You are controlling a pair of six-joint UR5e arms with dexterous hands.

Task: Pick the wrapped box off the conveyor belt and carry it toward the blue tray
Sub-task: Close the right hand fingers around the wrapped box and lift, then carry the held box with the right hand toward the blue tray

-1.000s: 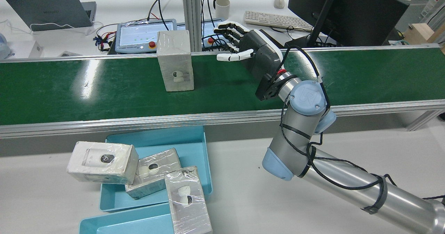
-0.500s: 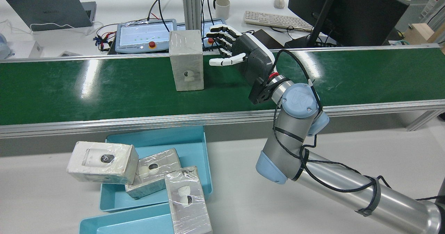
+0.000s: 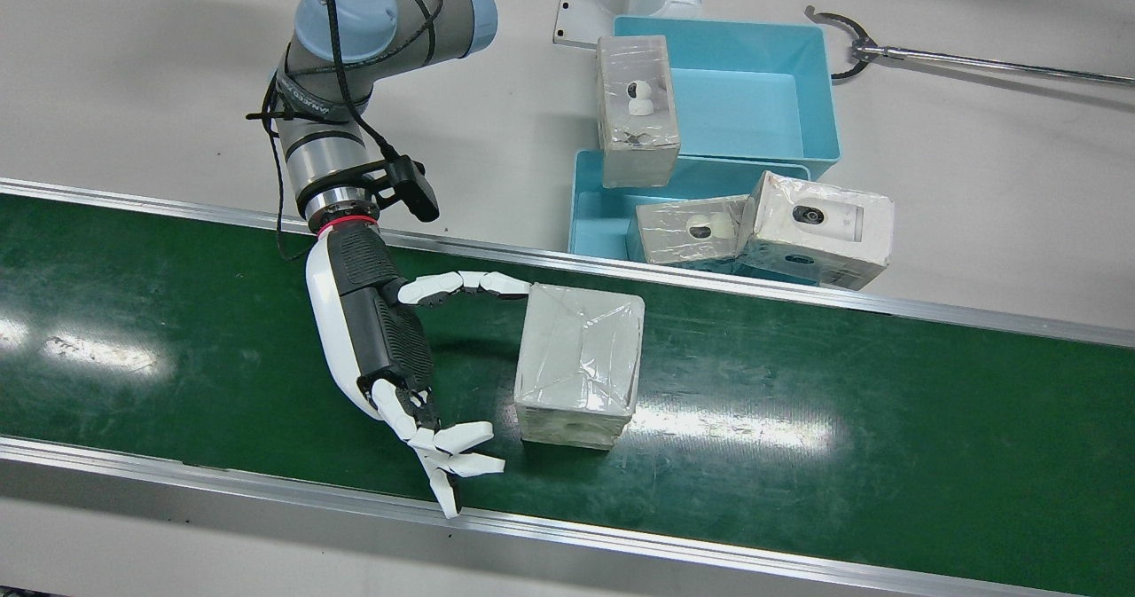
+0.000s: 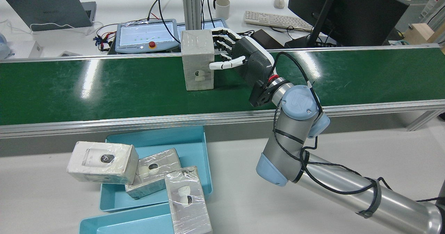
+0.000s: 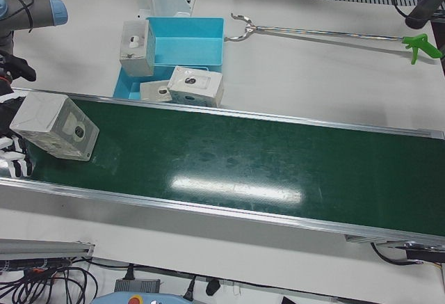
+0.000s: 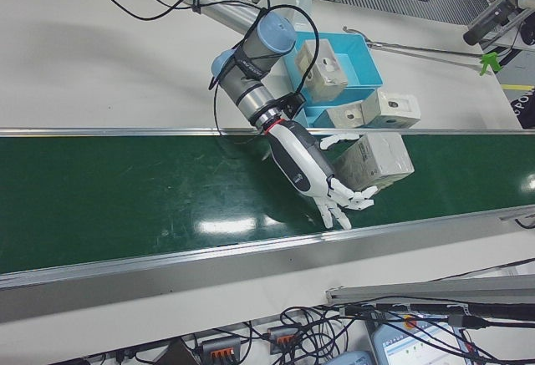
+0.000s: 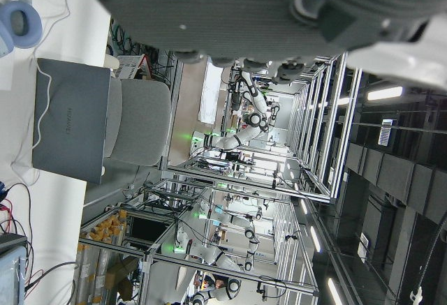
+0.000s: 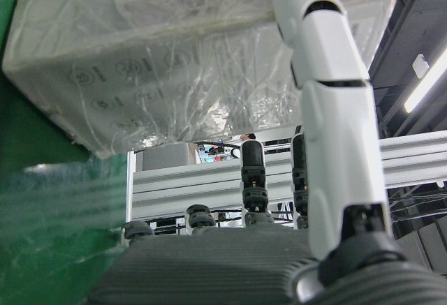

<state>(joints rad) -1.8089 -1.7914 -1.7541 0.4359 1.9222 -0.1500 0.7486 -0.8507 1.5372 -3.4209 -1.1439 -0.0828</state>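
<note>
- The box (image 3: pixel 578 365) stands upright on the green belt (image 3: pixel 798 420), about mid-width, with the right hand (image 3: pixel 390 349) right beside it.
- The hand is spread wide and holding nothing. From above, the thumb tip looks to be touching, or nearly touching, the box's near upper corner, while the other fingers (image 3: pixel 452 455) splay out past the far side without wrapping it.
- Box is whitish-grey cardboard under crinkly clear film, with a little white camera printed on one face (image 4: pixel 199 77).
- My guess is it's stiff and fairly light, but that film looks slick and it stands tall, so a one-sided nudge could tip it or skate it along the belt.
- I'd squeeze the two broad opposite faces, thumb on one and fingers on the other, around mid-height or a bit above.
- The tray (image 4: pixel 194 140) sits on the counter just past the belt's rail and already has three boxes (image 4: pixel 153 173) piled over it, so free space is tight.
- Left hand: its own camera shows only a slice of its body, but it's open, empty and holding still.
</note>
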